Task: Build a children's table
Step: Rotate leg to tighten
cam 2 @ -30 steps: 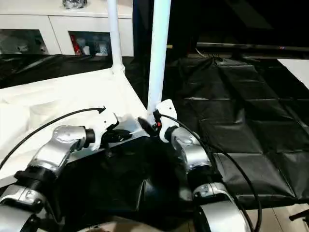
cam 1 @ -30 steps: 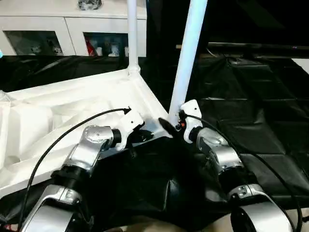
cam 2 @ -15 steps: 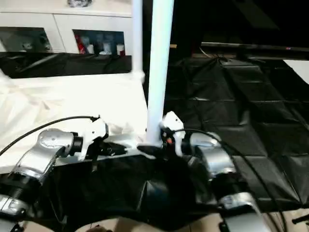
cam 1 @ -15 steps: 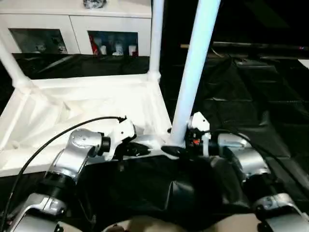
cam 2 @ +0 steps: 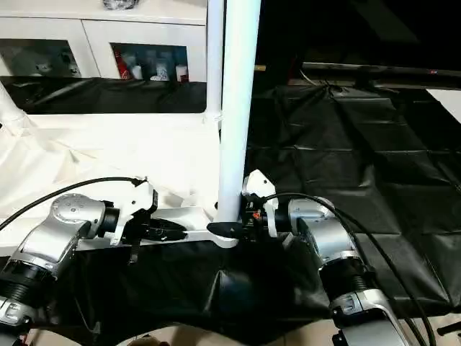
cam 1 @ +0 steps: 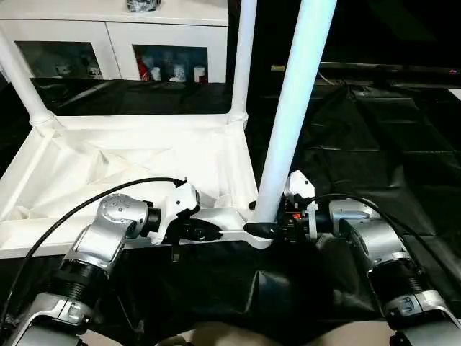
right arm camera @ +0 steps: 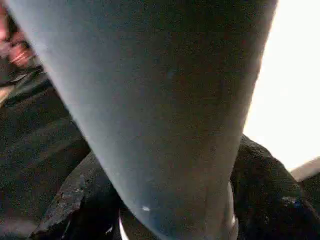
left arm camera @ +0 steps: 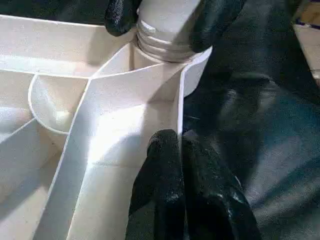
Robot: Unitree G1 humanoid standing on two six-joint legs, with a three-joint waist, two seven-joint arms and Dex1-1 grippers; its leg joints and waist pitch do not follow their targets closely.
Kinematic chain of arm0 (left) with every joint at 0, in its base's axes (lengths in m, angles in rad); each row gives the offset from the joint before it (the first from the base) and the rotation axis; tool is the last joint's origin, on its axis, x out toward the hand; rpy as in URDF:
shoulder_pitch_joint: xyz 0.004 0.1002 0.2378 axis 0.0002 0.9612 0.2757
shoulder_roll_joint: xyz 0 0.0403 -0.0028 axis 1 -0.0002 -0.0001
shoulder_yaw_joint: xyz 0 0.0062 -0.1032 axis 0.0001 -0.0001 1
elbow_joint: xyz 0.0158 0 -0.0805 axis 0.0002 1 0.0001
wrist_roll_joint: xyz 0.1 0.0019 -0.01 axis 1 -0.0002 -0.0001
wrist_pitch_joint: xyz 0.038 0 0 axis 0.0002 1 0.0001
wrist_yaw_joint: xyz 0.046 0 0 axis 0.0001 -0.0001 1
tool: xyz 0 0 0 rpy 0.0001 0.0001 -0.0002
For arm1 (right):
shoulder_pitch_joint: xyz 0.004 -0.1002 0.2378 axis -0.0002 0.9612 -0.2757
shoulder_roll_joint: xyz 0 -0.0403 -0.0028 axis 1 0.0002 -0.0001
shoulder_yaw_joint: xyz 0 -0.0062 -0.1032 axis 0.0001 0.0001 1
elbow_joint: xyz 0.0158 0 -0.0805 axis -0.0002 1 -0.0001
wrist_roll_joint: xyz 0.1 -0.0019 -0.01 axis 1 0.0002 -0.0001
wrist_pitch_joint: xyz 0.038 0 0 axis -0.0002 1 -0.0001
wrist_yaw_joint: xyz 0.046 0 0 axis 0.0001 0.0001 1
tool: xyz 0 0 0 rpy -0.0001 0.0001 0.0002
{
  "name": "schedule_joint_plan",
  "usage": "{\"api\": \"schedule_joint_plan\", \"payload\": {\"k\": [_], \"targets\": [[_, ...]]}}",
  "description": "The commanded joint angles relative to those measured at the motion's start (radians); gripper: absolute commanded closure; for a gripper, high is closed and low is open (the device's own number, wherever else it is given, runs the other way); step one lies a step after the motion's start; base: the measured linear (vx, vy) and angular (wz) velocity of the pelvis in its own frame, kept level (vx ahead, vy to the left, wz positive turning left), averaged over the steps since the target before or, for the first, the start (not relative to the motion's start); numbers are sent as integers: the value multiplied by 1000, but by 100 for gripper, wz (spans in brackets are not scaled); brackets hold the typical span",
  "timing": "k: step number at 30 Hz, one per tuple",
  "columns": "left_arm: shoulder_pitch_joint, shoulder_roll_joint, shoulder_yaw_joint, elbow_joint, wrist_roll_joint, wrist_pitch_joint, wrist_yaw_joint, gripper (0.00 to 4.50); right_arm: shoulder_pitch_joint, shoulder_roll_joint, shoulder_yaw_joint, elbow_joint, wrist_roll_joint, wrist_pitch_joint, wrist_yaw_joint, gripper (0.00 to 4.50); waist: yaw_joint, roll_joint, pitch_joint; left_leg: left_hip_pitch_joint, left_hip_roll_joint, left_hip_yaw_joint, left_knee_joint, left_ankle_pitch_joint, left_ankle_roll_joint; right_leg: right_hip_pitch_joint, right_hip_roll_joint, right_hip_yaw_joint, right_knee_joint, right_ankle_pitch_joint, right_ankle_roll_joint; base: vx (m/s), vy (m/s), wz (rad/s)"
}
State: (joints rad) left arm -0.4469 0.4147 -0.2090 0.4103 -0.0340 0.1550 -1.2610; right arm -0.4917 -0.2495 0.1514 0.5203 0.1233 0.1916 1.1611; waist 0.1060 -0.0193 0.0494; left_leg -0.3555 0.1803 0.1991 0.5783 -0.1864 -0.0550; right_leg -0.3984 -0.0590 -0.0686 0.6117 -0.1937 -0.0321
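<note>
Black sheeting (cam 1: 374,144) underlies upturned ribbed white tabletop (cam 1: 108,162) — legs (cam 1: 295,108) upright.

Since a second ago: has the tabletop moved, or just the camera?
Yes. The tabletop has turned against the cabinet: its far edge now runs parallel to the cabinet front, and another corner leg has come into view.

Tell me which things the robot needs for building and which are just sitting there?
Needed: tabletop, upside down; three legs, including the near leg; left gripper; right gripper.

Just there: cabinet; black sheet.
</note>
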Motion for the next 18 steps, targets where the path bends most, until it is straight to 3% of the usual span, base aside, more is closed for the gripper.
{"api": "schedule_joint_plan", "payload": {"k": [1, 3, 4, 7, 11, 13, 16, 18], "targets": [[-49, -83, 9, 15, -2, 5, 133, 450, -7, 97, 42, 48, -19, 3, -109, 194, -4, 0, -54, 10, 62, -30, -66, -190, 27, 43, -98, 59, -84, -278, -174, 0, 0, 0], [-66, -98, 13, 40, 14, 4, 179, 450, -25, 131, 19, 97, -39, -7, -217, 195, -18, 0, -48, 14, 56, -34, -69, -230, 3, 39, -100, 58, -95, -366, -160, 0, 0, 0], [-85, -116, 17, 62, 25, 7, 221, 450, -46, 170, -7, 153, -53, -14, -330, 195, -19, 0, -51, 15, 58, -37, -69, -237, -5, 43, -104, 58, -96, -398, -148, 0, 0, 0], [-112, -144, 23, 88, 37, 8, 278, 450, -70, 220, -37, 210, -52, -16, -444, 196, -30, 3, -49, 22, 57, -39, -71, -270, -18, 34, -102, 58, -103, -441, -134, 0, 0, 0], [-162, -201, 20, 146, 73, -8, 386, 450, -121, 319, -49, 287, -75, -45, -597, 196, -31, 5, -55, 17, 57, -36, -70, -239, -10, 38, -99, 62, -94, -345, -149, 0, 0, 0], [-167, -209, 21, 149, 73, -11, 394, 450, -122, 333, -31, 282, -80, -61, -572, 196, -29, 5, -57, 12, 58, -34, -68, -209, -1, 42, -99, 62, -86, -267, -165, 0, 0, 0], [-172, -221, 21, 155, 71, -16, 399, 450, -121, 352, -4, 278, -88, -92, -515, 196, -29, 4, -57, 11, 58, -31, -66, -198, 16, 44, -99, 62, -82, -227, -179, 0, 0, 0], [-163, -215, 16, 143, 65, -21, 374, 450, -119, 351, -6, 281, -79, -95, -487, 140, -28, 1, -56, 11, 58, -31, -67, -203, 22, 44, -101, 62, -85, -248, -178, 0, 0, 0]]}}
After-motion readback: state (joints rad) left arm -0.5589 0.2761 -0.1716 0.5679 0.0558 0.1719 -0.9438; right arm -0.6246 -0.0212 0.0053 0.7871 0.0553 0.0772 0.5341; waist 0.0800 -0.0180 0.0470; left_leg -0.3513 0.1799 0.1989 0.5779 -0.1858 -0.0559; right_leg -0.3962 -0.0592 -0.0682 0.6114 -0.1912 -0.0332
